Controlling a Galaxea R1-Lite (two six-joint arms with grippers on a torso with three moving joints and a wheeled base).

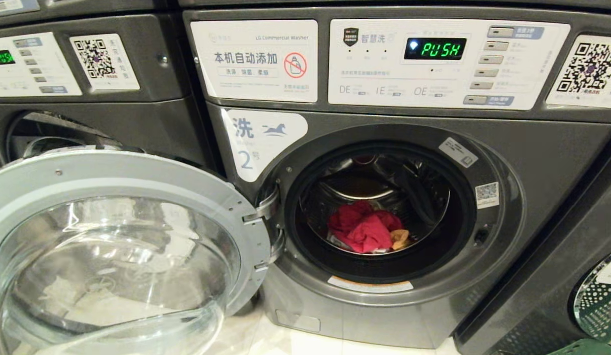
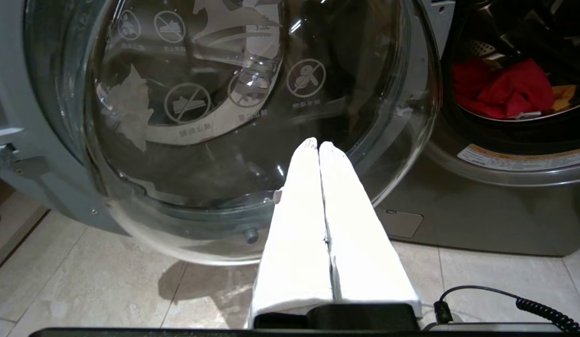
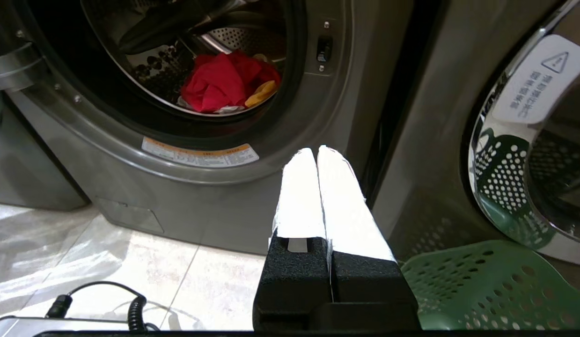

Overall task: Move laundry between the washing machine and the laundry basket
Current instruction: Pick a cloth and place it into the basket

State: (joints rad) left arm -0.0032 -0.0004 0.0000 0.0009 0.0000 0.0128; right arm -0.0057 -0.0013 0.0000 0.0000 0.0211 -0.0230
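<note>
Washing machine [image 1: 483,305] body – dark grey metal, satin sheen. Door [image 1: 113,256] – clear glossy glass, grey plastic rim. Laundry [image 1: 364,229] – soft red cloth. Laundry basket [image 3: 481,285] – green perforated plastic. Floor [image 2: 84,281] – glossy tile.

Three washing machines [image 1: 384,197] in a row — one door [image 1: 113,246] open. One green laundry basket [image 3: 481,285] — two pincers [image 2: 318,146].

A neighbouring grey machine [image 1: 88,74] stands at nine o'clock of the middle one, its green display lit and a QR sticker beside it. At three o'clock another dark machine [image 1: 547,276] shows a chrome-rimmed door [image 3: 528,140]. Pale glossy floor tiles [image 2: 84,290] run beneath, catching soft reflections.
</note>
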